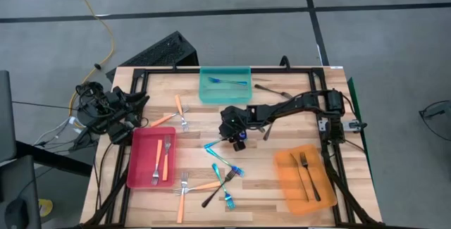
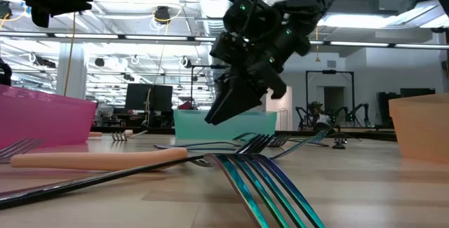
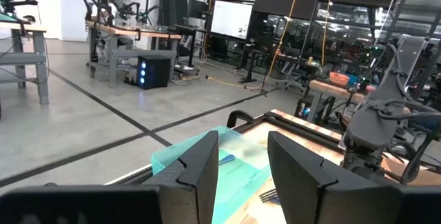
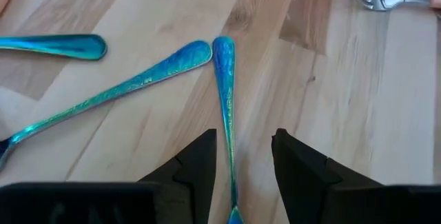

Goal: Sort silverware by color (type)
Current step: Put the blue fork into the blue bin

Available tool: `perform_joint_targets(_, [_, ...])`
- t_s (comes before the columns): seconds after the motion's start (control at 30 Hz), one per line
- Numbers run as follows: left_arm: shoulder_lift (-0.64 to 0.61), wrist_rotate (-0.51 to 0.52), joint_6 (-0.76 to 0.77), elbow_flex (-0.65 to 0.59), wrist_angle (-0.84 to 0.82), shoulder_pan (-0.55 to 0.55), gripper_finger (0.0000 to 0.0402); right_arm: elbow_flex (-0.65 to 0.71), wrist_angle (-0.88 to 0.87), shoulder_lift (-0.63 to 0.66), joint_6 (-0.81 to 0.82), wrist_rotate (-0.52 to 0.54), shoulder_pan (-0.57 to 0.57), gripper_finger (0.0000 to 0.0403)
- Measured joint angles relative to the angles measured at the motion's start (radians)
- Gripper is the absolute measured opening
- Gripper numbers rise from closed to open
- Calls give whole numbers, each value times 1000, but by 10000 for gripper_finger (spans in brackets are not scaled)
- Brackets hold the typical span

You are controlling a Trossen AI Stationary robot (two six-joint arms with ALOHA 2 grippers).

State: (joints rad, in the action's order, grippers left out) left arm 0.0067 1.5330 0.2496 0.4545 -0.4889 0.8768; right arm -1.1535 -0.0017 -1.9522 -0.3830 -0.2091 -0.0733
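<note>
Nearest the table's front edge, loose forks lie in a scatter on the bare wood: orange-handled forks (image 1: 184, 190), one dark fork (image 1: 217, 188) and several blue forks (image 1: 227, 167). The right gripper (image 1: 235, 139) hangs just above the far end of this cluster, at the table's middle. Its fingers (image 4: 198, 165) stand spread, with the handle of one blue fork (image 4: 226, 107) running between them; they pinch nothing. A second blue fork (image 4: 114, 96) lies beside it, handle tips nearly touching, and a third blue handle (image 4: 54, 45) lies apart.

To one side, the red tray (image 1: 151, 157) holds two orange-handled forks. To the other side, the orange tray (image 1: 306, 176) holds two dark forks.

Farther back, two more orange-handled forks (image 1: 176, 115) lie crossed on the wood, and another dark fork (image 1: 271, 89) lies near the far edge. The teal tray (image 1: 225, 84) at the far edge holds one blue fork (image 1: 228, 82).

The left gripper (image 1: 138, 107) waits at the table's far left corner, its fingers (image 3: 203, 172) spread and empty.
</note>
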Motion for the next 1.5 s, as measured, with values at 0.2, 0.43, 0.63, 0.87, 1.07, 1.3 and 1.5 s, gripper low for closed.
perform_joint_targets(0.2, [0, 0, 0, 0, 0, 0, 112, 51, 72, 0, 16, 0, -9, 162])
perform_joint_targets(0.43, [0, 0, 0, 0, 0, 0, 112, 109, 148, -1, 24, 1, -22, 162])
perform_joint_targets(0.63, [0, 0, 0, 0, 0, 0, 112, 136, 208, 0, 44, 1, -29, 162])
perform_joint_targets(0.87, [0, 0, 2, 0, 0, 0, 112, 170, 281, 0, 67, 0, -28, 162])
perform_joint_targets(1.07, [0, -1, 2, 0, 1, 0, 112, 166, 348, -68, 82, 1, -29, 162])
perform_joint_targets(1.3, [0, 1, 2, 0, 1, 0, 112, 137, 370, -138, 120, -14, -32, 162])
perform_joint_targets(1.5, [0, 1, 2, 0, 0, 0, 112, 142, 367, -115, 123, -30, -35, 162])
